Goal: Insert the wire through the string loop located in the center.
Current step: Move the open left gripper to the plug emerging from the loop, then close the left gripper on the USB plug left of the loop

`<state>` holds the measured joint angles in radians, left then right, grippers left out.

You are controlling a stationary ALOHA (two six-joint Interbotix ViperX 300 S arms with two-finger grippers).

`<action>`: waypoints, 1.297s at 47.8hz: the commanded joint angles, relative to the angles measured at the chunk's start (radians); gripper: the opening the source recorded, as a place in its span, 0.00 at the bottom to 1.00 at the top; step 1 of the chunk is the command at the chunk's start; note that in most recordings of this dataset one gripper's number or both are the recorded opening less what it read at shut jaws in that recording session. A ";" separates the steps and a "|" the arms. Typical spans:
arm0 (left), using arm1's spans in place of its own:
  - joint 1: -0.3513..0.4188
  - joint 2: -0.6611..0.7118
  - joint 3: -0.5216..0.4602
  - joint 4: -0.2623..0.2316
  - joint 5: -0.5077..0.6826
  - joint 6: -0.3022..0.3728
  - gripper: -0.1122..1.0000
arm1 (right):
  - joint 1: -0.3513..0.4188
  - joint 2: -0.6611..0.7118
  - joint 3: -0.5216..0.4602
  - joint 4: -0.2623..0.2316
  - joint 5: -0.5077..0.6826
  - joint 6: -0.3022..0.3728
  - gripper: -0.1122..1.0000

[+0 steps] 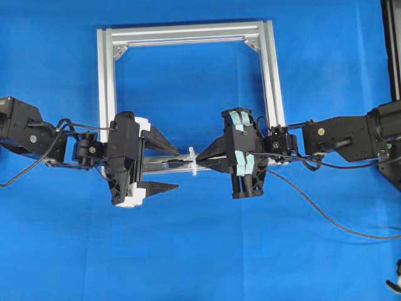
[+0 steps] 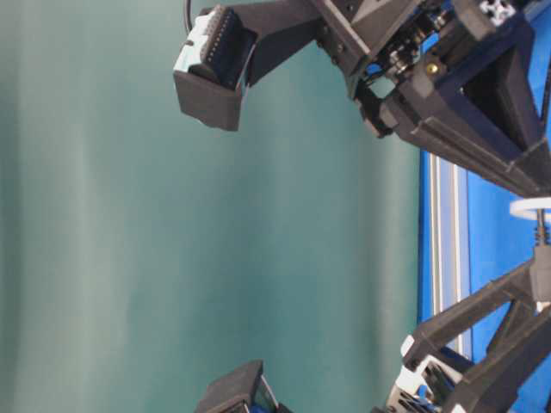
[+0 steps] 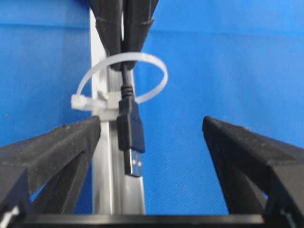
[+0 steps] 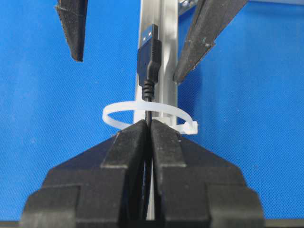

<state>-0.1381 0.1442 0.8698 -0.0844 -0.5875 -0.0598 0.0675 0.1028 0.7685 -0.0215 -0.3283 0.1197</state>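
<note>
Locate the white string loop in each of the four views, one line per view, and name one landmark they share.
Overhead: string loop at centre, on the frame's near bar, between the two pincers.
Table-level: a white arc at the right edge, mid-height.
Left wrist: upper centre, ringing the wire above its plug.
Right wrist: centre, just ahead of the right pincer, shut on the wire.
Shared landmark: the silver frame bar.

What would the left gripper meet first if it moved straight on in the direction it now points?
Probably the plug tip of the wire, which sticks out through the string loop toward the left gripper and lies between its open jaws. Depth is unclear, so take this as likely only.
</note>
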 commanded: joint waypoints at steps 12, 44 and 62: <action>-0.002 -0.012 -0.015 0.003 -0.009 0.002 0.92 | 0.003 -0.014 -0.015 0.002 -0.005 0.002 0.08; 0.000 -0.012 -0.015 0.003 -0.009 0.000 0.91 | 0.005 -0.014 -0.015 0.002 -0.005 0.002 0.08; 0.000 -0.012 -0.020 0.003 -0.009 0.000 0.90 | 0.005 -0.014 -0.015 0.002 -0.005 0.002 0.08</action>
<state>-0.1381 0.1442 0.8682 -0.0828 -0.5890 -0.0598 0.0706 0.1028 0.7685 -0.0230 -0.3298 0.1197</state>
